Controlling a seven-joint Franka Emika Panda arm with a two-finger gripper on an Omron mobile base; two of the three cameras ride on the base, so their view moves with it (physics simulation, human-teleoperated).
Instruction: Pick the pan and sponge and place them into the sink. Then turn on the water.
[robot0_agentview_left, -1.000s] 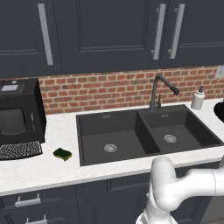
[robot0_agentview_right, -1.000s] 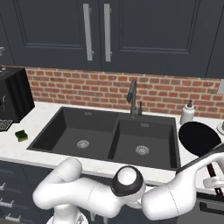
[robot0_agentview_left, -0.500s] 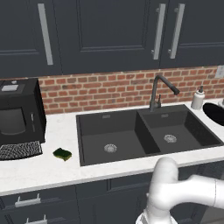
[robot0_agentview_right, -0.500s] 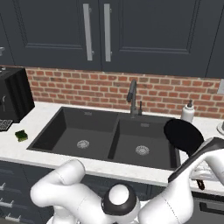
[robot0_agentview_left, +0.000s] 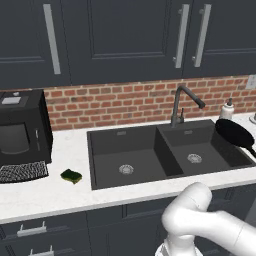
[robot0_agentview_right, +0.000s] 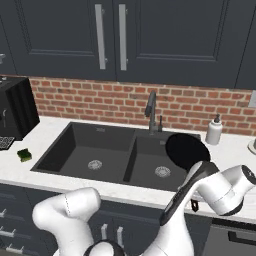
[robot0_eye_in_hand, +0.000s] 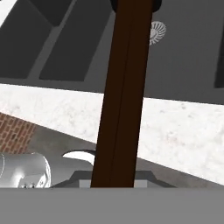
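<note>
We see the pan (robot0_agentview_right: 187, 151) — round, shallow, black, brown handle — tilted above the sink's (robot0_agentview_right: 75, 132) right basin, handle running back to the hand (robot0_agentview_right: 196, 202), which is clenched on it.

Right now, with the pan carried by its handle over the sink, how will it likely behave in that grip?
The pan is probably stiff, so it should keep its shape. Held far out on its long brown handle, the round black body hangs well beyond the gripper and may droop or twist. Over the right basin of the sink, it would likely clatter rather than break if it slipped.
</note>
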